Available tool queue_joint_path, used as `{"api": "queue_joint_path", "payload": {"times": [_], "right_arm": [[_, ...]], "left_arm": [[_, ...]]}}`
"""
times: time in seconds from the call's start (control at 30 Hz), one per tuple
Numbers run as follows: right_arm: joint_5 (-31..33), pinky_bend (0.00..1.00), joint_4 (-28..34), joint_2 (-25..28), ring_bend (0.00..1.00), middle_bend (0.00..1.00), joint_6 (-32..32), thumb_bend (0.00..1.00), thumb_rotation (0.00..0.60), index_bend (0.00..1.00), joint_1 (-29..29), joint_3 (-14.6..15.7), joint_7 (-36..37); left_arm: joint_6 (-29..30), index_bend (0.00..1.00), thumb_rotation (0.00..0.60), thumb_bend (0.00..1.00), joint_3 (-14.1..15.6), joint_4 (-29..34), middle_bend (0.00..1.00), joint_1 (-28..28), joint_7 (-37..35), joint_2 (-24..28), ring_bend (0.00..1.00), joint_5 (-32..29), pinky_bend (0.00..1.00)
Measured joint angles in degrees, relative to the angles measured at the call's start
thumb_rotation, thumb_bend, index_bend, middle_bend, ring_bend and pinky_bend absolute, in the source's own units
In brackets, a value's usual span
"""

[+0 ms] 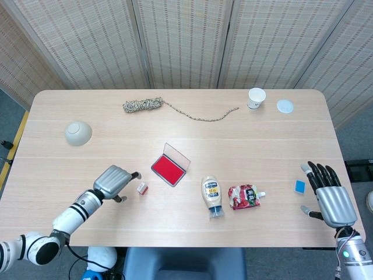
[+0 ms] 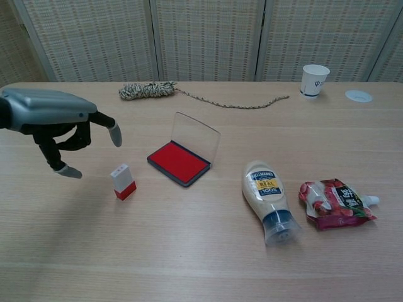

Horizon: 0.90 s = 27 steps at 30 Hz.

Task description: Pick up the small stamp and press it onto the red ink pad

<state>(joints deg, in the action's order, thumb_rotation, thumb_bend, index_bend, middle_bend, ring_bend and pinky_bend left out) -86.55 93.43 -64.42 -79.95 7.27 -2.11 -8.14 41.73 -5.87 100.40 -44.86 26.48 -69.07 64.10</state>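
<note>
The small stamp (image 1: 142, 188) (image 2: 123, 181), white on top with a red base, stands upright on the table left of the red ink pad (image 1: 169, 168) (image 2: 178, 162), whose clear lid is raised. My left hand (image 1: 116, 181) (image 2: 60, 123) hovers just left of the stamp and above it, one finger stretched toward it, holding nothing and not touching it. At the table's front right edge my right hand (image 1: 329, 195) stays with its fingers spread and empty, beside a small blue block (image 1: 299, 186). The chest view does not show it.
A mayonnaise bottle (image 1: 212, 195) (image 2: 267, 199) and a red pouch (image 1: 244, 196) (image 2: 334, 203) lie right of the pad. A bowl (image 1: 78, 133) sits far left. A rope (image 1: 143, 105) (image 2: 148, 90), paper cup (image 1: 255, 98) (image 2: 314, 80) and white lid (image 1: 285, 105) line the back.
</note>
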Motion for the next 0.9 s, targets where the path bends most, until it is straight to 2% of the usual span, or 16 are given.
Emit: {"api": "queue_joint_path", "payload": {"times": [0.47, 0.9], "right_arm": [[0.79, 0.00, 0.04, 0.33, 0.00, 0.00, -0.59, 0.10, 0.600, 0.00, -0.23, -0.45, 0.62], [1.86, 0.00, -0.30, 0.52, 0.00, 0.00, -0.34, 0.10, 0.600, 0.00, -0.12, -0.91, 0.97]], "left_arm": [[0.55, 0.32, 0.600, 0.26, 0.92, -7.27, 0.90, -2.35, -3.73, -6.57, 0.67, 4.13, 0.82], [-1.27, 0.34, 0.600, 0.26, 2.11, -14.12, 0.90, -4.10, -7.17, -10.83, 0.67, 4.61, 0.82]]}}
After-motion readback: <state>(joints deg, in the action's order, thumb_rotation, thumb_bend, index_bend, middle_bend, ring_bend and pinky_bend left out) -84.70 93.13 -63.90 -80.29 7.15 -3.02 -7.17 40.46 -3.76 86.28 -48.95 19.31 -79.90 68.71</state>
